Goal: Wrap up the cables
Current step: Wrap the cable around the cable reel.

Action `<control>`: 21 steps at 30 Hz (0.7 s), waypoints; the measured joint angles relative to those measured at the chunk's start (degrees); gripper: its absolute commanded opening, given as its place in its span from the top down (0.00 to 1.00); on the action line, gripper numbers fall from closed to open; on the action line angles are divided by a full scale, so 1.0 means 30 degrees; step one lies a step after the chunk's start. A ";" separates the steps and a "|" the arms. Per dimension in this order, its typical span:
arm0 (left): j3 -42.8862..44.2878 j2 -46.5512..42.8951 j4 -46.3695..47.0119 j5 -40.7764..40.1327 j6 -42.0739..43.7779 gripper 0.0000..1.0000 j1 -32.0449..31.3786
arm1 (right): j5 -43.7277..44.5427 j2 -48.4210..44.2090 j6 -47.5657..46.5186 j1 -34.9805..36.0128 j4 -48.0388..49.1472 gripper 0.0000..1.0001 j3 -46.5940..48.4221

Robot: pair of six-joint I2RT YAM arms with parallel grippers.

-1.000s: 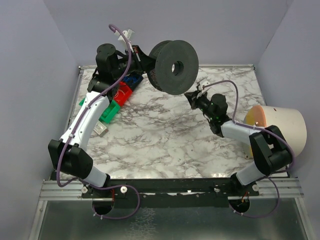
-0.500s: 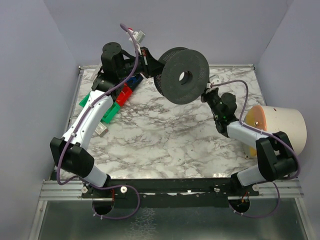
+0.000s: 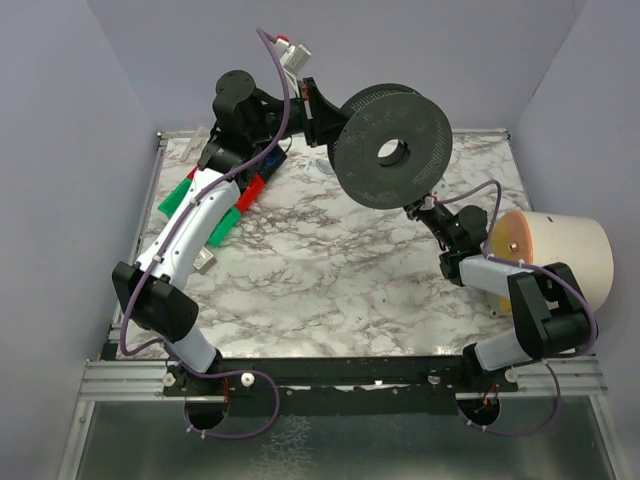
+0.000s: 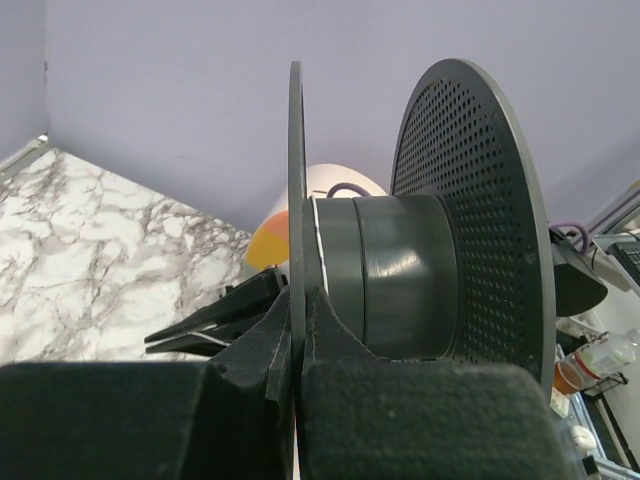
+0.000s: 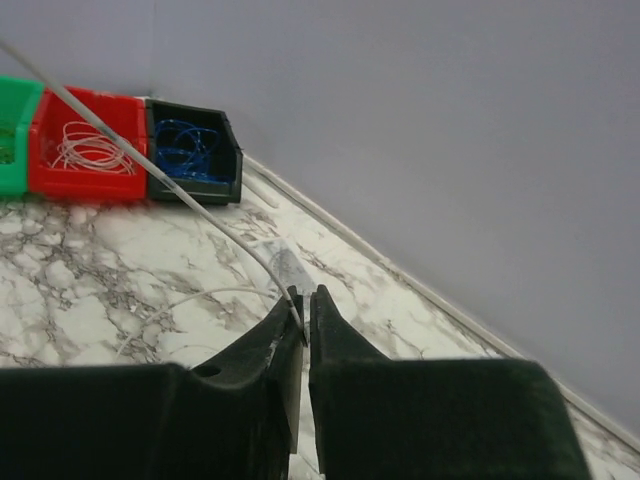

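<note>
In mid-air, left jaws clamp spool point(image 3: 420, 150); right jaws, perhaps, strand point(image 5: 200, 212).

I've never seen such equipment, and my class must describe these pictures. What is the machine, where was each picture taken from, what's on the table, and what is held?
Two robot arms are bolted to a marble table. The overhead picture looks down on both; the other two come from a camera on each wrist. The left gripper clamps one flange of a black spool, raised off the table. The right gripper pinches a thin pale cable. A red bin and a black bin hold loose cables; a cream cylinder lies at the right.
</note>
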 measured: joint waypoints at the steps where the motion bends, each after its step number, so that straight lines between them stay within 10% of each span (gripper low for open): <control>1: -0.0007 0.0015 0.0204 0.0029 -0.0204 1.00 -0.0080 | -0.0306 0.0102 0.0138 -0.0036 0.0248 0.86 -0.0073; 16: -0.1035 0.0546 0.1792 -0.0029 -0.0969 1.00 -0.1290 | -0.2841 0.1464 0.2492 -0.0175 0.3271 0.75 -0.0415; 21: -0.1100 0.0692 0.2200 -0.0153 -0.0969 1.00 -0.1770 | -0.0444 0.1501 0.3053 -0.0262 0.3577 0.99 -0.0466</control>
